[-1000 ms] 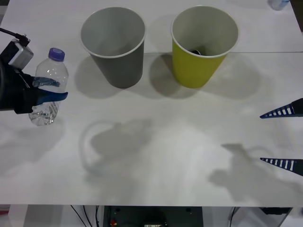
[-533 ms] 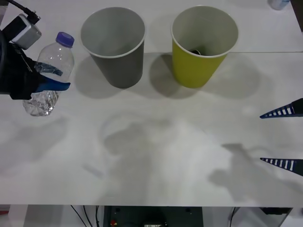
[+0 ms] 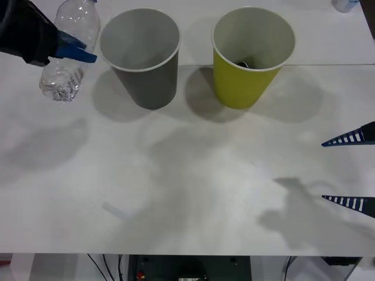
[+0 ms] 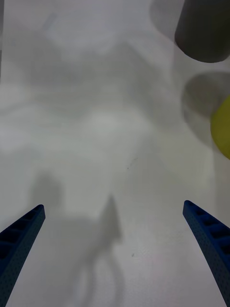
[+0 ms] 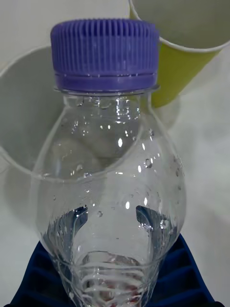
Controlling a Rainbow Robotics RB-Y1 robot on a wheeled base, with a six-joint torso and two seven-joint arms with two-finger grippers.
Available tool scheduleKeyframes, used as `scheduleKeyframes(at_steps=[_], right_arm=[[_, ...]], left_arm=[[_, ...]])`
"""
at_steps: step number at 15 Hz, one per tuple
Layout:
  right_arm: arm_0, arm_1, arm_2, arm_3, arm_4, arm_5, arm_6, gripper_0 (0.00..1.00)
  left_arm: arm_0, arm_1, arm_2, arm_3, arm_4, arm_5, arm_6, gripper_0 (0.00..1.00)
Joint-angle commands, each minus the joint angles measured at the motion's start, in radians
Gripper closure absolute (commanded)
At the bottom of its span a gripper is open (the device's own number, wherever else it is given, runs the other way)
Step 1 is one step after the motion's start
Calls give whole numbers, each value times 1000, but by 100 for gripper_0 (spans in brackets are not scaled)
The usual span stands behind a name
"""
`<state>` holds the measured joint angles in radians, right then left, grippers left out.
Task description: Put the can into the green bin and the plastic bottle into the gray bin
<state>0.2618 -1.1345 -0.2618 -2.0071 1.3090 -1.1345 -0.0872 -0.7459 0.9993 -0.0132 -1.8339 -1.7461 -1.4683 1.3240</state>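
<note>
The white bench [image 3: 193, 193] carries two large paper cups standing upright side by side near its far edge, close together but apart. The gray bin [image 3: 140, 55] stands to the left, its pale inside open to view. The green bin [image 3: 251, 55] stands to the right, with a small dark thing low inside it that is too little to make out. In the right wrist view the gray bin [image 4: 203, 29] and a sliver of the green bin [image 4: 222, 127] sit at the far side of the bench [image 4: 96, 120].

The left hand [image 3: 70, 50] is up at the far left corner of the front view, lifted off the bench, closed on the plastic bottle [image 3: 67, 50]. The bottle hangs just beside the gray bin's left rim, tilted with its neck up and away, its base clear of the bench surface. In the left wrist view the plastic bottle [image 5: 110, 201] is clear and dented, water drops clinging inside, its purple cap [image 5: 104, 53] screwed on, with blue ribbed fingers [image 5: 182, 278] pressed against its lower body. Behind it the gray bin [image 5: 28, 124] shows its open mouth and the green bin [image 5: 182, 57] stands beyond.

The right hand [image 3: 351, 170] waits at the right edge of the bench, its blue fingers [image 4: 19, 240] spread wide with nothing between them.
</note>
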Motion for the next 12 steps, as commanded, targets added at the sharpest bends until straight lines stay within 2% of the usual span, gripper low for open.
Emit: scheduleKeyframes(at_steps=[1,4,6,12], right_arm=[[0,0,0,0,0,0,0,0],[0,0,0,0,0,0,0,0],[0,0,0,0,0,0,0,0],[0,0,0,0,0,0,0,0]], left_arm=[[-199,-1,-137,182,5,17,-3,100],[-372,-28,-271,374,16,52,-5,100],[-437,-68,-318,459,5,82,-5,100],[-569,-192,-422,614,-102,137,-6,100]])
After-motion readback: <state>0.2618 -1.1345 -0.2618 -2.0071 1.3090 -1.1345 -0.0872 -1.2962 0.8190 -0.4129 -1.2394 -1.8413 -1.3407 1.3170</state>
